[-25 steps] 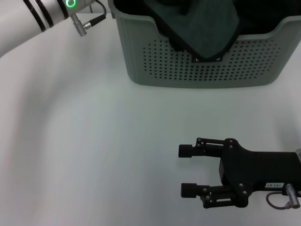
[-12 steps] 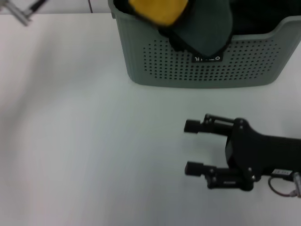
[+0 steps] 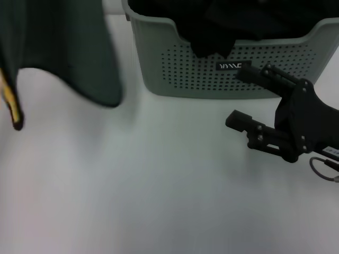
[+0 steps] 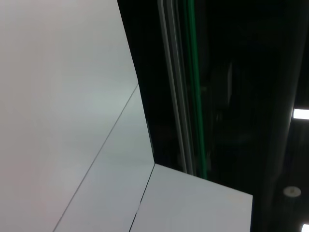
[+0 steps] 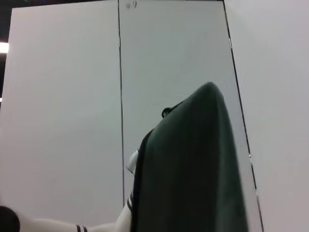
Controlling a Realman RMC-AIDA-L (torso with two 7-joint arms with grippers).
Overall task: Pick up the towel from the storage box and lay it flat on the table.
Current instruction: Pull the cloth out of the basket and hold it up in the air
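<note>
The towel (image 3: 63,47) hangs in the air over the left of the table (image 3: 159,190), dark teal face toward me, with a strip of yellow at its lower left corner. Its top runs past the head view's upper edge, so what holds it is out of sight there. In the right wrist view the towel (image 5: 193,169) drapes in front of the white left arm (image 5: 48,225), hiding that arm's gripper. My right gripper (image 3: 237,95) stands open just in front of the storage box (image 3: 175,79), nothing between its fingers.
Black cloths (image 3: 212,26) fill the storage box and one spills over its front rim. White tabletop spreads out in front of the box and under the hanging towel.
The towel has come out of the box and swung left, now hanging over the table. The right gripper has moved away from the front edge toward the box and tilted.
</note>
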